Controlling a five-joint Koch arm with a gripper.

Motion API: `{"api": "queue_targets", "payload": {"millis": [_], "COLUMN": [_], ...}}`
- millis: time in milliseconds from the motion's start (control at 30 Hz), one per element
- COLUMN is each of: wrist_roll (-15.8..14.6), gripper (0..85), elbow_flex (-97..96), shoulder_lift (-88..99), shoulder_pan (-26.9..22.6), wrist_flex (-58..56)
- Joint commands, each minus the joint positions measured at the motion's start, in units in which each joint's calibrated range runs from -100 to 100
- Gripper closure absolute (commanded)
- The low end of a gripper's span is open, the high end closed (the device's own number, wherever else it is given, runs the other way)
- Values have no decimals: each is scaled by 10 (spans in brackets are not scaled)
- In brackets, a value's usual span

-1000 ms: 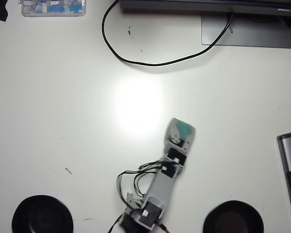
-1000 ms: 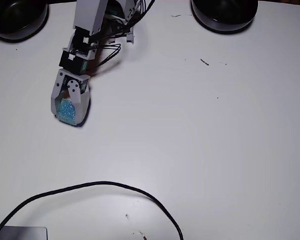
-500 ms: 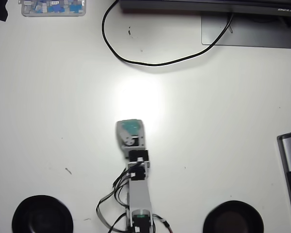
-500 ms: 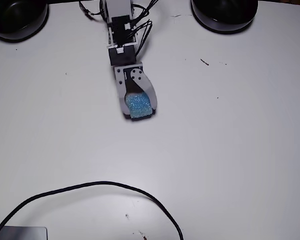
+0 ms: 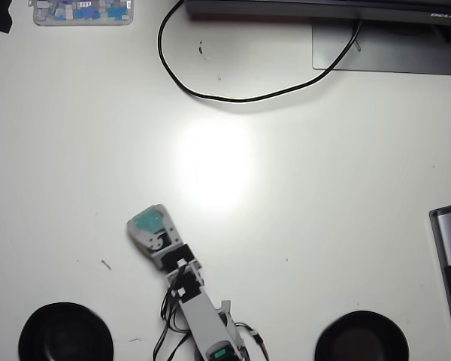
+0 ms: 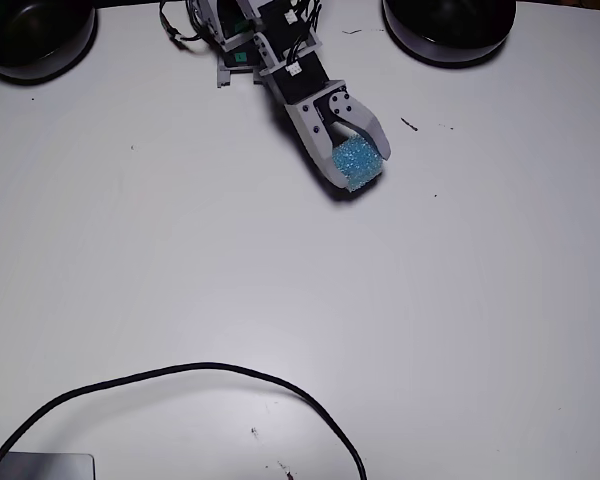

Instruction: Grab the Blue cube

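The hand (image 6: 358, 170) is closed around the cube (image 6: 357, 164), with one grey finger on each side of it. In the overhead view the cube (image 5: 146, 222) sits at the tip of the hand (image 5: 145, 226), left of the bright spot on the table (image 5: 323, 165). In the fixed view it is near the top, a little right of the middle, between the two black bowls.

I think the grab is done or nearly done. To do this step well, the hand should keep a firm, even squeeze so the cube does not slip. The arm should go slowly and not jerk. I cannot tell if the cube is lifted or touching the table.

The cube is small and teal-blue. Its top looks speckled and a bit rough, almost sparkly in the fixed view. It is about as wide as the hand. It looks light and maybe a little soft, so a hard squeeze may dent it.

A black cable (image 5: 210, 94) lies well away from the hand.
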State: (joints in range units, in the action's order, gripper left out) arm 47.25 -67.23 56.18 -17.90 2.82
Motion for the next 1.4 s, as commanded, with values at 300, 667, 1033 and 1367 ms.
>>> {"api": "queue_targets", "payload": {"millis": [300, 667, 1033, 1367], "wrist_roll": [0, 0, 0, 0], "gripper": [820, 820, 820, 820], "elbow_flex": [64, 104, 164, 208], "shoulder_lift": [37, 55, 98, 42], "shoulder_pan": [-67, -180, -258, -343], "wrist_flex": [-23, -32, -117, -133]}}
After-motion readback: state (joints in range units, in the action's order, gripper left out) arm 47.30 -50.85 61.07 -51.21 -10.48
